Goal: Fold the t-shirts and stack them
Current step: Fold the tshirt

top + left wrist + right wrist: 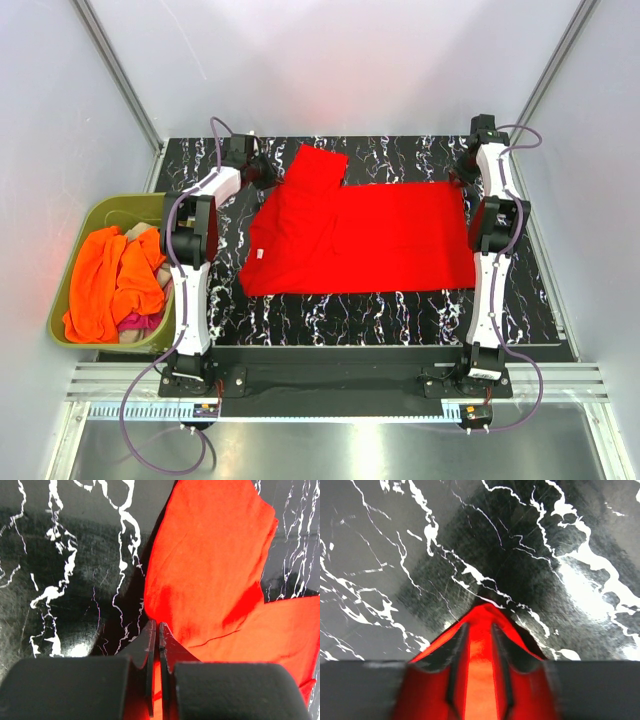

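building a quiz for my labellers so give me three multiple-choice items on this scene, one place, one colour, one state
1. Where is the orange t-shirt? A in a gripper B in the green tub C on the floor
2. Which colour is the spread-out t-shirt on the table? A beige B red C magenta
3. What is the right gripper doing? A hanging open B gripping the tub C pinching the spread-out t-shirt
Answers: B, it lies heaped in the tub; B, red cloth covers the marbled top; C, red cloth sits clamped between its fingers.
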Motion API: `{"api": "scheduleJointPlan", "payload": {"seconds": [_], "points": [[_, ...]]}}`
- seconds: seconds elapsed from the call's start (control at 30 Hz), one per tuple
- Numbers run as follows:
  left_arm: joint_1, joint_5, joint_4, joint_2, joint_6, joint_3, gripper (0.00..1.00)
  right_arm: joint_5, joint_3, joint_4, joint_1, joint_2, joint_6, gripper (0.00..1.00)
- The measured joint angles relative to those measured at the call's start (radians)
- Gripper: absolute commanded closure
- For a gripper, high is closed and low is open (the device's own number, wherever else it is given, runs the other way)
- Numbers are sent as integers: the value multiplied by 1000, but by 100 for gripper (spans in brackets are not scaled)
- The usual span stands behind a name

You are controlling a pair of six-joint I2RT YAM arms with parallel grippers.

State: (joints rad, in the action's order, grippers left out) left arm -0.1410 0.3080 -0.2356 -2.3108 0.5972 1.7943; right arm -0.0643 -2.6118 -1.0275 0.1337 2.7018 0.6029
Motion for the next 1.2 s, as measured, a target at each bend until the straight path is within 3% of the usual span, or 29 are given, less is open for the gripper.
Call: {"api": "scheduleJointPlan", "payload": {"seconds": [0.23,0.37,0.57,0.9,1.2], "points": [[0,4,4,0,6,-29,100,-50,69,14,-4,-43,-125,42],[0,8,6,0,10,-30,100,-67,73,21,-5,-43,-187,37],[0,11,11,0,14,-30,100,-55,46,42,-5,-31,-235,38],[0,15,14,0,14,-30,100,-57,40,75,-22,-10,-253,52],[0,22,21,0,23,-30,100,-80,56,90,-28,-18,-257,76]]}}
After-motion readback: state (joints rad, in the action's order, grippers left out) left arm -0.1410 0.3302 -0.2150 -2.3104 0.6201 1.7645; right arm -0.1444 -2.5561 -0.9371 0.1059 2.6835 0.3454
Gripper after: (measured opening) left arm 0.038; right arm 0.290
